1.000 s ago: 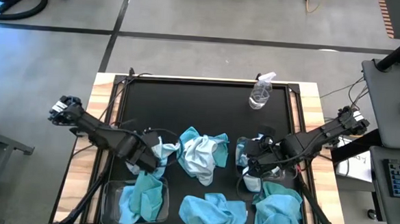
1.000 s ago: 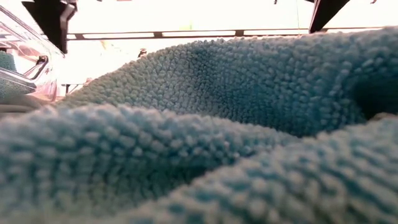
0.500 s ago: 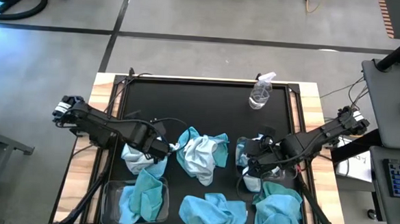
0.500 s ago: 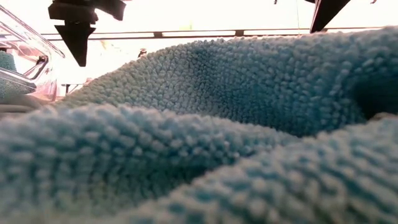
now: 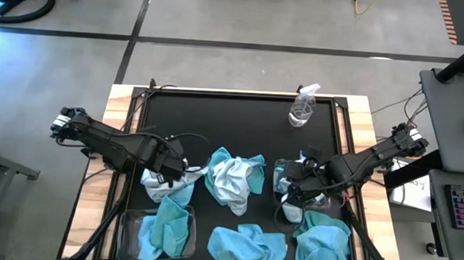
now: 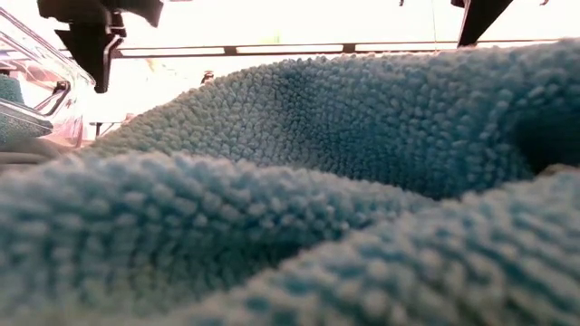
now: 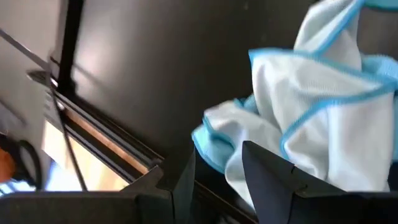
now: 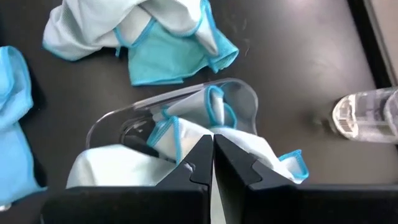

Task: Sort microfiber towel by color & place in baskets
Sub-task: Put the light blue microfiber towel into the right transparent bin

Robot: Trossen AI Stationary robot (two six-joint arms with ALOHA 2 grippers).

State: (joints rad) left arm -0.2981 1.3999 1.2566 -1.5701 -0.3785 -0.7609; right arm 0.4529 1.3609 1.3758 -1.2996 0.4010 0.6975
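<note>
black-topped bench point(image 5: 240, 118) carries scattered towels. turquoise towel point(image 6: 344, 199) lies right against low camera, blocking nearly whole view. pale towel pile point(image 5: 233, 178) mid-bench; two turquoise towels point(image 5: 246, 246) at near edge. left basket point(image 5: 127, 236) holds turquoise towel; right basket point(image 8: 180, 118), standing upright, holds pale towel point(image 8: 193, 134). spray bottle point(image 5: 302, 108) stands at far side. left hand point(image 5: 175, 175) over pale towel point(image 7: 323, 118), fingers parted. right hand point(image 8: 212, 163) at right basket, fingers pressed together, empty.
</note>
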